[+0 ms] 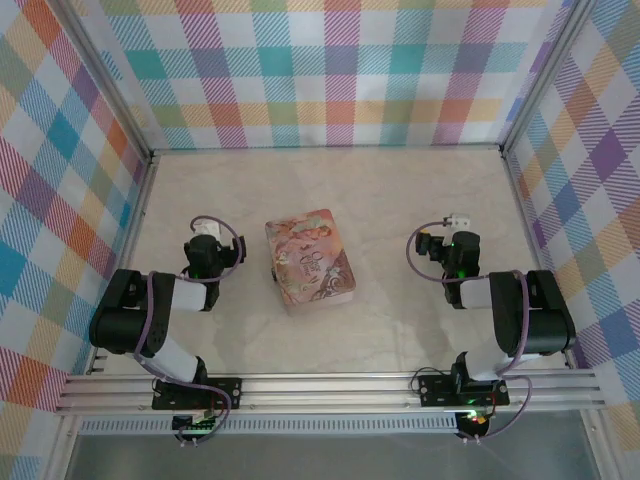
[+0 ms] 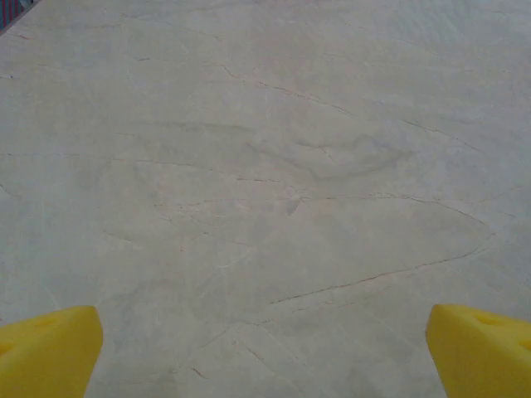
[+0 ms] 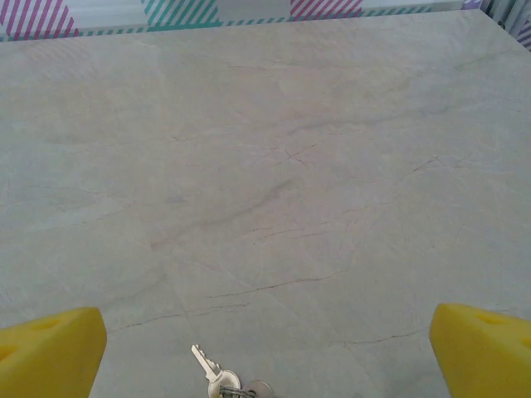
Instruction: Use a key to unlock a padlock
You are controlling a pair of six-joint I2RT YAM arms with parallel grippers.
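Note:
A silver key on a ring with a second key lies on the marble table, low between my right gripper's yellow fingertips, which stand wide apart around nothing. The left gripper is open too, with bare table between its yellow fingertips. In the top view the left gripper hangs left of a pink decorated box and the right gripper right of it. A small dark object sits at the box's left edge; whether it is the padlock I cannot tell.
The box lies mid-table between the two arms. Checked cloth walls close the table at the back and on both sides. An aluminium rail carries the arm bases along the near edge.

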